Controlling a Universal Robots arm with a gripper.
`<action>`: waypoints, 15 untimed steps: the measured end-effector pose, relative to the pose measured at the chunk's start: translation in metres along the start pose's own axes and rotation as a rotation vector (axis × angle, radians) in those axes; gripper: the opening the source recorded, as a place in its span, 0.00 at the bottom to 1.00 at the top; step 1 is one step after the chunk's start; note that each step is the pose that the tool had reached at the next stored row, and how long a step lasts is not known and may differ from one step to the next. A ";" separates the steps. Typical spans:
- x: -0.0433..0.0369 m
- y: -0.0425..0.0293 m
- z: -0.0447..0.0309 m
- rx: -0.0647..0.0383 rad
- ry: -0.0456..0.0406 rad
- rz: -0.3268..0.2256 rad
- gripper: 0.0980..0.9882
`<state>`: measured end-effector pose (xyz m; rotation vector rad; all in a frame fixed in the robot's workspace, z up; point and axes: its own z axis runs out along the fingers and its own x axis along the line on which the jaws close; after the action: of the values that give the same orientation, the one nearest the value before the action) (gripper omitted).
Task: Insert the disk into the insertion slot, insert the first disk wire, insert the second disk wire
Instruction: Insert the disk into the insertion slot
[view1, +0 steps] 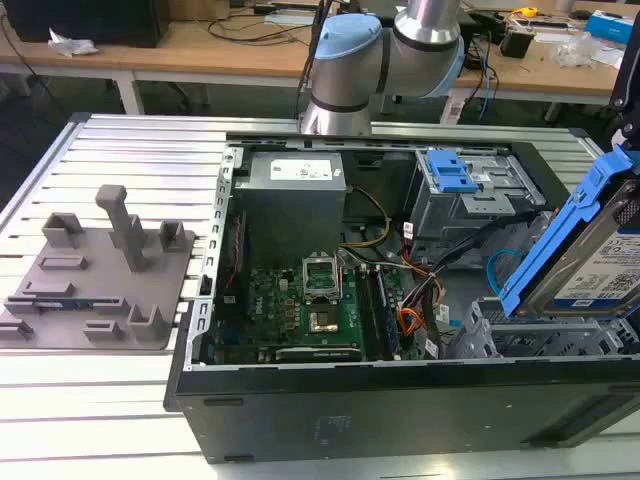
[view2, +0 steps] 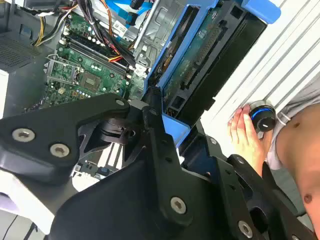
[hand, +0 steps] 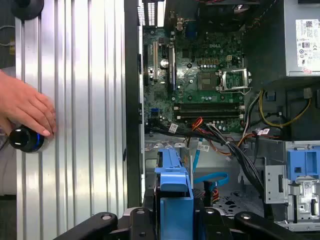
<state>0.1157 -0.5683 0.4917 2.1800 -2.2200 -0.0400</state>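
Gripper (hand: 173, 212) clamped on disk (view1: 598, 250) — held tilted above insertion slot (view1: 510, 340), exterior view's right, probably to angle in.

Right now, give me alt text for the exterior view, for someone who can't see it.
A hard drive in a blue frame hangs tilted over a grey perforated drive cage in an open computer case, at the exterior view's right. The motherboard lies exposed, and a grey fixture sits on the slatted metal table at the exterior view's left.
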 end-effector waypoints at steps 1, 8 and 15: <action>0.0000 0.0000 0.0000 0.000 0.0000 0.000 0.30; 0.0000 0.0000 0.0000 0.000 0.0000 0.000 0.30; 0.0001 0.0027 0.0001 0.015 -0.0101 -0.003 0.30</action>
<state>0.1130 -0.5683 0.4917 2.1953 -2.2297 -0.0348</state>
